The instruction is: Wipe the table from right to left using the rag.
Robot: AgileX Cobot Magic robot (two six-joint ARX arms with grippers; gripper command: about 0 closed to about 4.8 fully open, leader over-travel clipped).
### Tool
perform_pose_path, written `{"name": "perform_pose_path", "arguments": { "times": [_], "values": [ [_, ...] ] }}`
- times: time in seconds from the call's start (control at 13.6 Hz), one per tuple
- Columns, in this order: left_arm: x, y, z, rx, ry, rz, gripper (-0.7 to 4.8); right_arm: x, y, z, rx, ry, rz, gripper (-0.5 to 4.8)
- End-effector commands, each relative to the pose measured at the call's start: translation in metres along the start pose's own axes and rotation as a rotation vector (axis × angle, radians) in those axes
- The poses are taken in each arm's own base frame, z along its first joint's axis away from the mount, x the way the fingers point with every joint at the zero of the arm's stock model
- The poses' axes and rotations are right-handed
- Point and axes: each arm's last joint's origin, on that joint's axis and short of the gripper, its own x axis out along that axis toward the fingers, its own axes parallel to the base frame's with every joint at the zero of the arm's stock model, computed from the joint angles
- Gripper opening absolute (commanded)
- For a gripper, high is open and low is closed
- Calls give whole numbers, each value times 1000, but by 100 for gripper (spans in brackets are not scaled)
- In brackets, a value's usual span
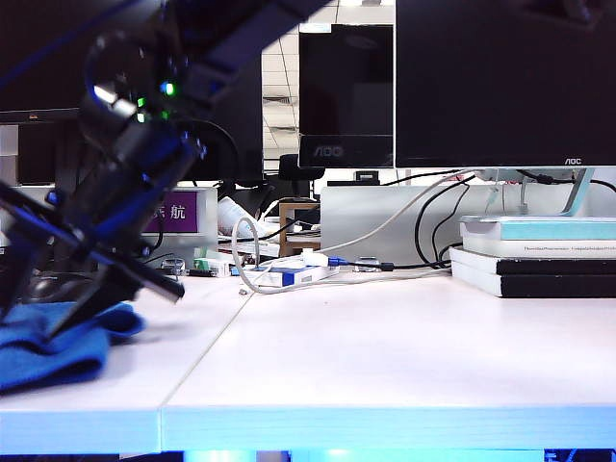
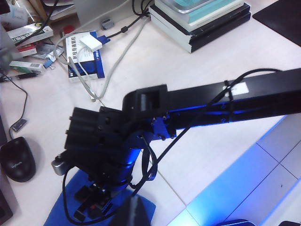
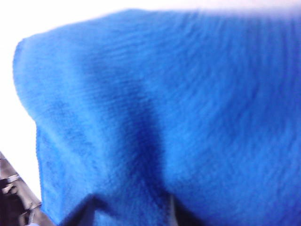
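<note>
The blue rag [image 1: 58, 346] lies bunched on the far left of the white table [image 1: 385, 346], close to the front edge. My right arm reaches across to it, and my right gripper [image 1: 43, 322] rests down on the cloth. From the left wrist view, that gripper [image 2: 94, 207] sits on the rag [image 2: 59, 209]. In the right wrist view the rag [image 3: 164, 108] fills the frame. My right gripper [image 3: 128, 212] is open, its fingers standing apart with cloth between them. My left gripper [image 2: 134, 214] hangs above the scene as one dark wedge, shut and empty.
A stack of books [image 1: 539, 255] sits at the back right under the monitors [image 1: 500, 77]. Cables and a white adapter [image 1: 308, 265] lie at the back middle. A black mouse [image 2: 18, 159] and a blue-white box [image 2: 84, 59] lie behind the rag. A seam [image 1: 207, 351] splits the top.
</note>
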Motion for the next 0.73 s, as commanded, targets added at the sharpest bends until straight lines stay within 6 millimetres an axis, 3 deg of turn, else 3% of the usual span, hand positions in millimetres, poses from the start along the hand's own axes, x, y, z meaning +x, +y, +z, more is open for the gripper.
{"name": "perform_pose_path", "arguments": {
  "times": [0.07,0.73],
  "values": [
    [-1,0,1,3,-10,3,-5,3,-12,-6,12,51,-99,208],
    [-2,2,-2,-1,30,91,-5,-56,18,-6,-167,-46,-64,237]
  ]
}}
